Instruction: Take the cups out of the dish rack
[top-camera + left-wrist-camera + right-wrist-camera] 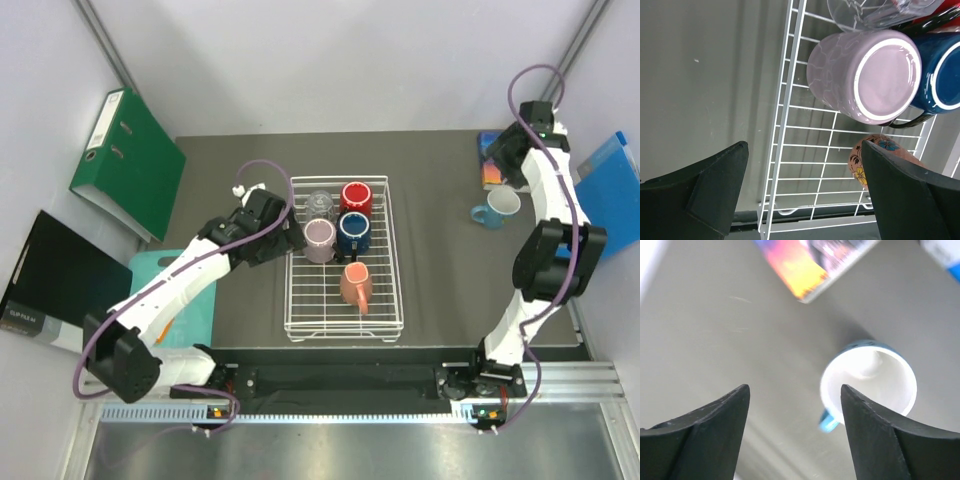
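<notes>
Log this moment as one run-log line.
out: light blue mug on table | dish rack: holds five cups | left tool: open, by mauve mug | right tool: open, near light blue mug

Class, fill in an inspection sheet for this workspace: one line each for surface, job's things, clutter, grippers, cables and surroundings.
Surface: dark grey table top.
Job's things: dish rack holds clear glass, red mug, mauve-pink mug, dark blue mug, salmon-orange mug; light blue mug stands upright on the table, outside the rack.
Clutter: green binder, black folder, teal board at left; colourful book, blue folder at right.
Grippers: left gripper open, empty, at the rack's left edge by the mauve-pink mug; right gripper open, empty, beside the light blue mug.
Cables: left purple cable, right purple cable, each looping off its arm.
Surroundings: pale walls; metal rail at the near edge.
</notes>
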You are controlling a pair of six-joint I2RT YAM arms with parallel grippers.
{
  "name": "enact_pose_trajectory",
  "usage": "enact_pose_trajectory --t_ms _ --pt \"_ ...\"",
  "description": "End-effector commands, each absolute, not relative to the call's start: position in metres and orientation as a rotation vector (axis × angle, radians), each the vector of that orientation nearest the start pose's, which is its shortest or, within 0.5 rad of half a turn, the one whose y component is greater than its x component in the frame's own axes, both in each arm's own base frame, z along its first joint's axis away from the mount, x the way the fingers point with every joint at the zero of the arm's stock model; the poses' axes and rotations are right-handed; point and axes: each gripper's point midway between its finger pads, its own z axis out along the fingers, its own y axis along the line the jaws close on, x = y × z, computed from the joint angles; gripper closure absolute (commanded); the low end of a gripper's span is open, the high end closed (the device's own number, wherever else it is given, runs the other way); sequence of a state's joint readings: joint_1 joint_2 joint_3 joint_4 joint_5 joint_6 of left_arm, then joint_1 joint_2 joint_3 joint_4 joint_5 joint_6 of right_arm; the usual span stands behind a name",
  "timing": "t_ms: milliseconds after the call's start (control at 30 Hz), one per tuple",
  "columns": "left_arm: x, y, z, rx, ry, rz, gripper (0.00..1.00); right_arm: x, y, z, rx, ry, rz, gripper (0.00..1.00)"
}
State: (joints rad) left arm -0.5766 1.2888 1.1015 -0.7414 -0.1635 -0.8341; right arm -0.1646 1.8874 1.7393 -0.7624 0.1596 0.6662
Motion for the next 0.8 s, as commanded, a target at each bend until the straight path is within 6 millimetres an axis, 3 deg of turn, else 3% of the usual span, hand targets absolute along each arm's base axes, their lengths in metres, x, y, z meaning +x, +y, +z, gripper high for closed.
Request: enact_pose_trajectory --t_ms 0,67,100,133,200,267,367,400,533,633,767 --pt "0.282 -0.176 0.195 -0.356 2.366 -0.408 0.01 0.473 -0.054 0.295 0.919 1.972 0.191 0.24" --pt "0.281 -0.18 0.199 -0.3 2.345 -0.389 0.01 0.464 -0.036 0.314 0.853 1.95 0.23 0.23" --pt "0.28 -0.182 0.197 -0.267 2.342 -0.359 0.01 0.448 -0.026 0.328 0.809 1.92 0.249 0.22" --pt "0.27 -0.197 0.197 -0.177 2.343 -0.35 0.01 0.445 -0.017 0.344 0.74 1.874 0.268 0.22" --pt "0.265 -0.201 0.189 -0.091 2.334 -0.219 0.01 0.418 0.019 0.36 0.622 1.839 0.303 0.19" --pt "0.251 -0.219 0.19 -0.003 2.317 -0.185 0.01 0.402 0.046 0.366 0.519 1.824 0.297 0.16" --pt "0.235 -0.243 0.191 0.043 2.305 -0.23 0.01 0.369 0.076 0.346 0.41 1.877 0.306 0.15" --pt "0.231 -0.25 0.195 0.046 2.289 -0.261 0.01 0.356 0.082 0.332 0.383 1.906 0.317 0.14" --pt "0.228 -0.271 0.204 -0.032 2.253 -0.351 0.01 0.317 0.11 0.301 0.285 1.957 0.363 0.13" --pt "0.226 -0.288 0.203 -0.045 2.25 -0.346 0.01 0.298 0.113 0.285 0.262 1.969 0.372 0.13" --pt "0.229 -0.315 0.203 -0.083 2.244 -0.335 0.01 0.285 0.109 0.283 0.245 1.972 0.371 0.13"
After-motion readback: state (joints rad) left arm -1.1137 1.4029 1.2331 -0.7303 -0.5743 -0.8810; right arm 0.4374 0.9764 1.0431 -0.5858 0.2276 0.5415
